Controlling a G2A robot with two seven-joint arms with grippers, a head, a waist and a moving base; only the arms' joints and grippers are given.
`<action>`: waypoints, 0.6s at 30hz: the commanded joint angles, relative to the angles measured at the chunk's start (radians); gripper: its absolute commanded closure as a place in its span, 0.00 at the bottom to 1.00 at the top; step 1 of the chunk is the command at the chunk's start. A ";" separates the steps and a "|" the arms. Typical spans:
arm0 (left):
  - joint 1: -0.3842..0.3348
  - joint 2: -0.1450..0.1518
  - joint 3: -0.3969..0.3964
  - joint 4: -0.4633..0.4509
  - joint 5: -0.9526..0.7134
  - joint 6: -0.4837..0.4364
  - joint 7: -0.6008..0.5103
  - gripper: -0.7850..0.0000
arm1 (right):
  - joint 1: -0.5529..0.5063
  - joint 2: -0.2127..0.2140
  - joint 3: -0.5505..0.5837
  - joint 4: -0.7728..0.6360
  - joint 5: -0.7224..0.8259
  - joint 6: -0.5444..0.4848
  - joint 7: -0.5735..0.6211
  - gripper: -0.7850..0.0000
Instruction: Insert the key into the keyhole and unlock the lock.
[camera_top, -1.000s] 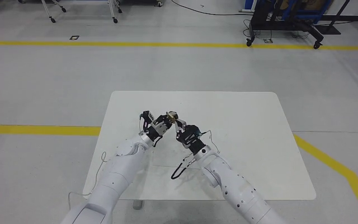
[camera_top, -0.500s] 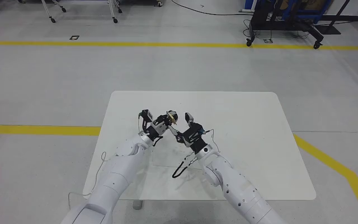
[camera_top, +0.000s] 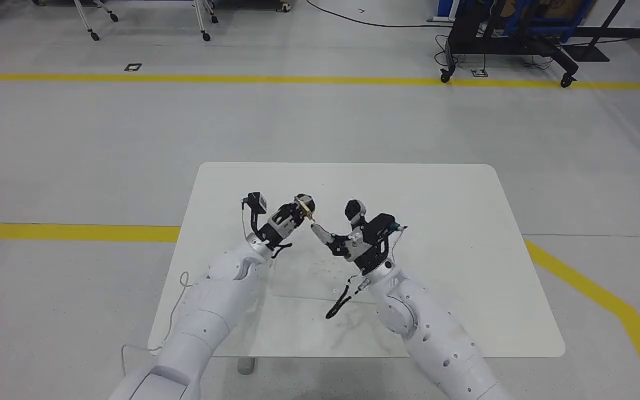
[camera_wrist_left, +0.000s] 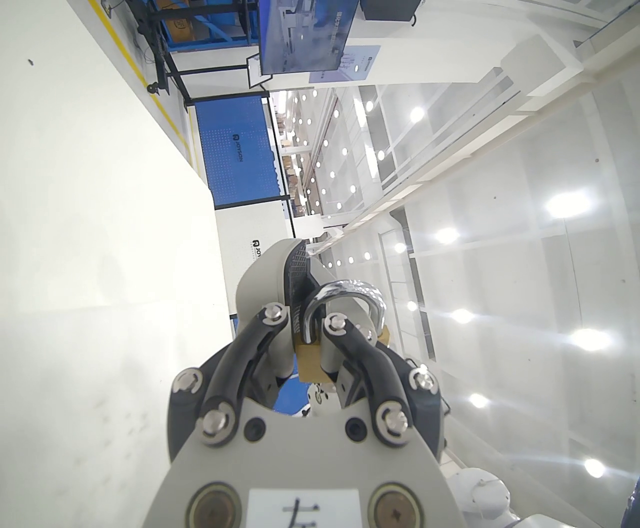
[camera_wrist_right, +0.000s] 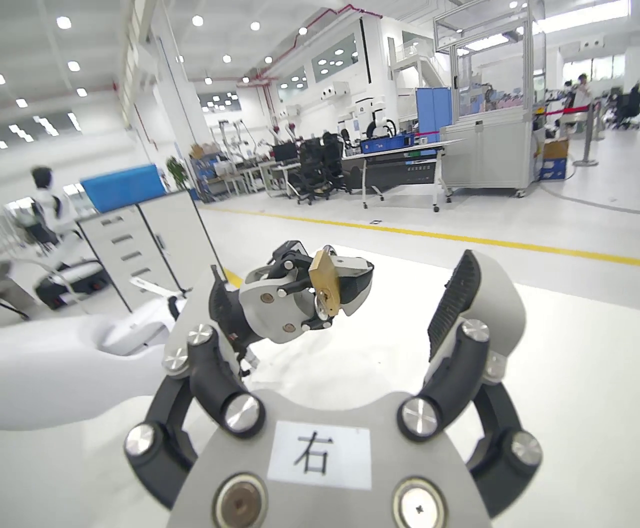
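Observation:
A brass padlock (camera_top: 305, 207) with a silver shackle (camera_wrist_left: 350, 295) is held above the white table, and my left gripper (camera_top: 290, 215) is shut on its shackle. In the right wrist view the padlock (camera_wrist_right: 324, 287) faces the camera, and a small silver key (camera_wrist_right: 321, 305) sticks out of its lower end. My right gripper (camera_top: 337, 222) stands open a short way to the right of the lock. Its fingers (camera_wrist_right: 457, 290) are spread wide with nothing between them and touch neither lock nor key.
The white table (camera_top: 450, 200) has bare room to the right and at the back. A black cable (camera_top: 340, 295) hangs along the right arm. Yellow floor lines run beyond the table edges.
My right gripper, closed up against the lock a second ago, has opened and drawn back to the right. The left gripper still holds the lock and has shifted slightly left.

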 joint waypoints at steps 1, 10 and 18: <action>0.000 0.000 0.002 -0.003 0.014 -0.012 0.007 1.00 | -0.014 0.005 0.028 0.001 0.165 -0.102 0.093 0.00; 0.002 0.001 -0.001 -0.010 0.041 -0.044 0.023 1.00 | 0.031 0.013 0.057 0.039 0.647 -0.203 0.528 0.65; 0.002 0.002 -0.004 -0.012 0.044 -0.045 0.010 1.00 | 0.078 0.004 0.028 0.101 0.730 -0.163 0.589 0.79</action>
